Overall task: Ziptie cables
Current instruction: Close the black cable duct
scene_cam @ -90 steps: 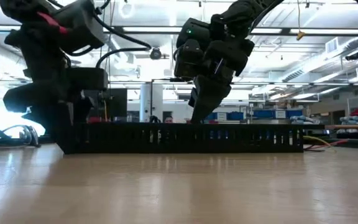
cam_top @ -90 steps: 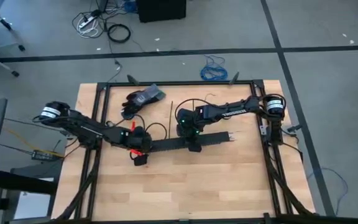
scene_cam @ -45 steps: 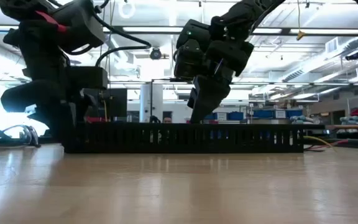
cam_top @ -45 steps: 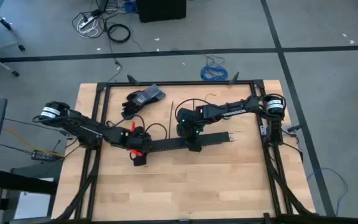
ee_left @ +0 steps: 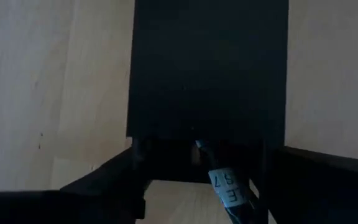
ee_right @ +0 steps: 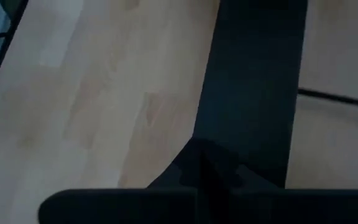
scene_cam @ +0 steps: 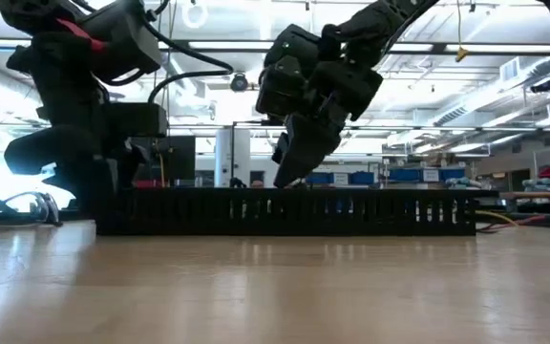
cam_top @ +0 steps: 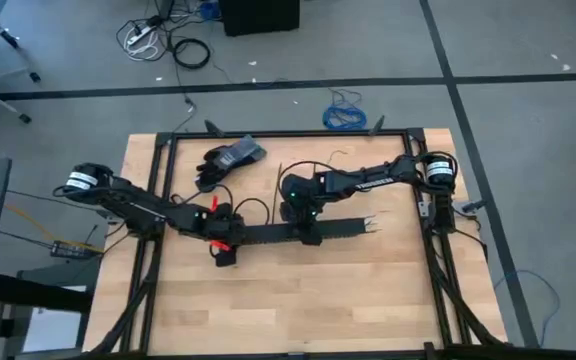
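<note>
- While both arms bear on the long black slotted plastic channel (cam_top: pixel 298 233) lying across the pale wooden table (cam_top: pixel 268 300), the step in hand looks to be steadying or shifting that channel, not yet the tying.
- The left gripper (cam_top: pixel 224 238) sits at the channel's left end; in the left wrist view the channel's dark mouth fills the space between its fingers (ee_left: pixel 98 190), which stand apart on either side of it, so I judge them spread around the end, though whether they press on it I cannot tell.
- The right gripper (cam_top: pixel 308 232) is down at the channel's middle; in the low view it tilts with its tip at the top edge, and how its fingers are set cannot be made out.
- The thin flexible cables (cam_top: pixel 374 220) show as splayed light ends poking from the channel's right end, well apart from both grippers; one labelled wire (ee_left: pixel 225 186) sticks out of the left end, between the left gripper's fingers.
- A thin black strip (cam_top: pixel 277 178), likely a ziptie, lies on the table behind the channel, near a dark glove (cam_top: pixel 226 162); no fingers touch it.
- The next move probably calls for freeing the bundle, then fetching that strip.
</note>
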`<state>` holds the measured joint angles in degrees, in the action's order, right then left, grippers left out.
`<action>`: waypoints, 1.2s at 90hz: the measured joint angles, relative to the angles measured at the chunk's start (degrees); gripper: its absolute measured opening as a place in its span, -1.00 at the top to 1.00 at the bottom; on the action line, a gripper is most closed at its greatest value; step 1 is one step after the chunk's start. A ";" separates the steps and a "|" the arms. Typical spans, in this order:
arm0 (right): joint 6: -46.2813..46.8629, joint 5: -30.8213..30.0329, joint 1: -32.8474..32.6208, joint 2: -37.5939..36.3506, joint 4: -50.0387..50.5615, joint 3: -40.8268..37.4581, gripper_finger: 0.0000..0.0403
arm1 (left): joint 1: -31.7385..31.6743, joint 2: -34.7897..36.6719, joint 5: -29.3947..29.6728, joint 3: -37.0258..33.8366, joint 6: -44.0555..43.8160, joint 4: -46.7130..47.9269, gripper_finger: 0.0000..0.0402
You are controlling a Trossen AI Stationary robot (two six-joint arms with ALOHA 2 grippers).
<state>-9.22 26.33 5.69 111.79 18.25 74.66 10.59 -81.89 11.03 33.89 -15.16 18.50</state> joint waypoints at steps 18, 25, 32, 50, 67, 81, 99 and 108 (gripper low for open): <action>-0.70 -2.22 -0.31 -1.88 -1.09 0.02 1.00 | 0.00 -0.02 0.04 0.00 -0.05 -0.51 -0.18; -0.82 -3.40 -0.49 -2.88 0.01 0.06 1.00 | 0.00 -0.02 0.04 0.00 -0.04 -0.50 -0.18; -0.76 -3.63 -0.57 -3.66 1.35 0.06 1.00 | 0.00 -0.02 0.01 0.02 -0.04 -0.48 -0.18; -0.02 -5.23 -0.48 -3.21 4.97 0.15 1.00 | 0.00 -0.02 -0.03 0.06 -0.04 -0.35 -0.18; 0.29 -4.40 -0.29 1.31 1.35 0.46 1.00 | 0.00 0.00 -0.18 0.07 0.00 -0.31 -0.18; 0.53 -2.62 0.41 2.67 -1.98 0.46 1.00 | 0.00 0.00 -0.23 0.07 0.02 -0.31 -0.18; 0.58 -2.35 0.71 2.40 -0.41 0.52 1.00 | 0.00 0.00 0.05 0.07 0.03 -0.49 -0.25; 0.60 -2.34 0.70 2.40 0.30 0.52 1.00 | 0.00 -0.02 0.23 0.02 -0.97 -1.05 -0.31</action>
<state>-8.62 23.99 6.39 114.19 18.55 75.18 10.59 -81.91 11.27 33.91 -16.13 17.45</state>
